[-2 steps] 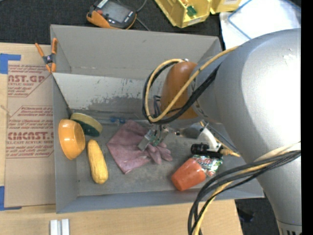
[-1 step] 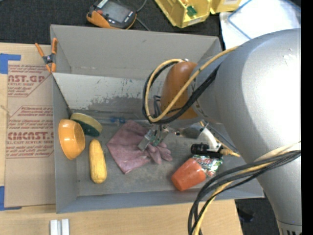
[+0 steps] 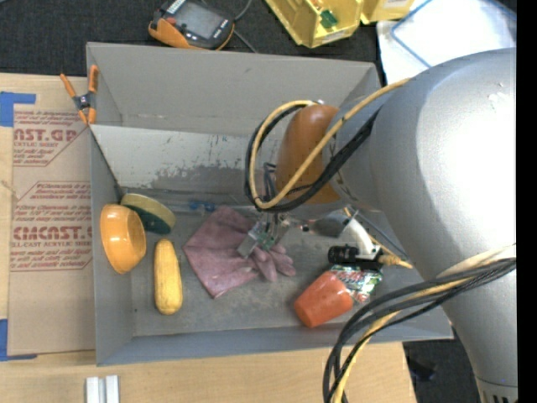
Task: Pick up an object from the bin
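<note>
The gripper point(image 3: 264, 242) sits low at the middle of the bin point(image 3: 235, 82) floor, its tip on or just above a crumpled mauve cloth point(image 3: 220, 257), at the part of it nearer the bin's right wall as the view shows it. The step in hand therefore reads as the grasp itself, not yet the lift. Whether the gripper is open or closed on the fabric cannot be told (its tip is half lost against the folds). If it has a fold, the next move calls for a straight rise, high enough for the limp cloth to hang free of the floor; if not, a pinch on a raised ridge comes first. Room is fair: the cloth lies apart from the yellow corn-shaped piece point(image 3: 168, 277) and the orange bowl point(image 3: 122, 239) by the left wall. Toward the right front corner an orange-red block point(image 3: 321, 302) and a printed packet point(image 3: 359, 282) lie near the cloth's edge, and a trailing corner could drag them. The sloped back wall stands well apart.
</note>
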`<state>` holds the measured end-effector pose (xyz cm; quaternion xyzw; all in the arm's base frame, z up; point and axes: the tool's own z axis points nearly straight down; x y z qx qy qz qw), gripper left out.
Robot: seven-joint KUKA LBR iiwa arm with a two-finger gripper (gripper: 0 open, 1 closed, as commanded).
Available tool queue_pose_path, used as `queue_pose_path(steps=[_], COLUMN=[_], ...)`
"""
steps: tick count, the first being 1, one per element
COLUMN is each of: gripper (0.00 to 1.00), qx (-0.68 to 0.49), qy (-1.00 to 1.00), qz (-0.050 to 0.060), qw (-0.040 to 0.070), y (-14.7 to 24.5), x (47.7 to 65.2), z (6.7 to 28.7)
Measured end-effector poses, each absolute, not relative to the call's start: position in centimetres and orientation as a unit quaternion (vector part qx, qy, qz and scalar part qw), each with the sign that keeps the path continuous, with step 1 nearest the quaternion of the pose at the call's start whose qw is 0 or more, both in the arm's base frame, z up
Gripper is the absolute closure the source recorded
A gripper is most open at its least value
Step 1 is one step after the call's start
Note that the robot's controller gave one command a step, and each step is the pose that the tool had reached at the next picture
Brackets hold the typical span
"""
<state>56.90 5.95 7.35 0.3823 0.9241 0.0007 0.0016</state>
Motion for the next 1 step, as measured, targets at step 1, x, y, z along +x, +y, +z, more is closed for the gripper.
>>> queue_pose_path(steps=[1], gripper=[1.0], qx=[0.382], qy=[0.924], qz=[0.0], qw=[-0.001], y=[5.96], x=[56.73], z=[8.62])
